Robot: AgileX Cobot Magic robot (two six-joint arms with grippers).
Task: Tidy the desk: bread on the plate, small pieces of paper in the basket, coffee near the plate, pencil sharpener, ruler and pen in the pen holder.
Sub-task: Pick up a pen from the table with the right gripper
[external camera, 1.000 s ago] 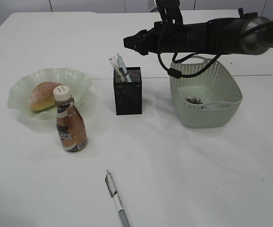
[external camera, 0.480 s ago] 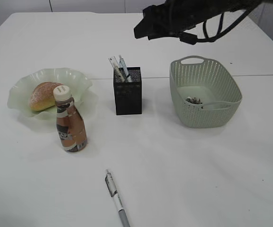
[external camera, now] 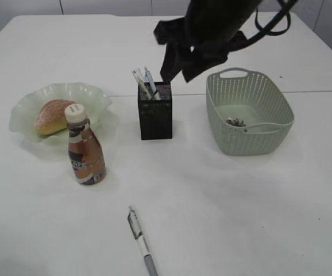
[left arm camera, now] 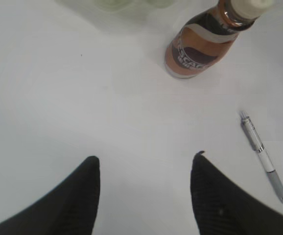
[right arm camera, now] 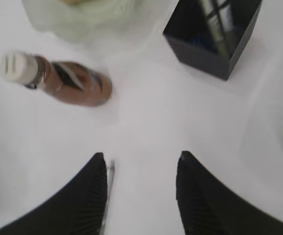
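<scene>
Pen [external camera: 141,241] lies loose at the lower centre of the bench [external camera: 240,213], pointing toward the bottom edge, well apart from the pen holder [external camera: 155,111] at upper centre. The right claw [right arm camera: 140,188] is spread and empty; the left claw [left arm camera: 144,188] likewise. Best to descend straight, jaws straddling the barrel mid-length, crosswise to it.

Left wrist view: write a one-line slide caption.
Open left gripper above the white table, coffee bottle standing ahead, pen lying to its right.
</scene>
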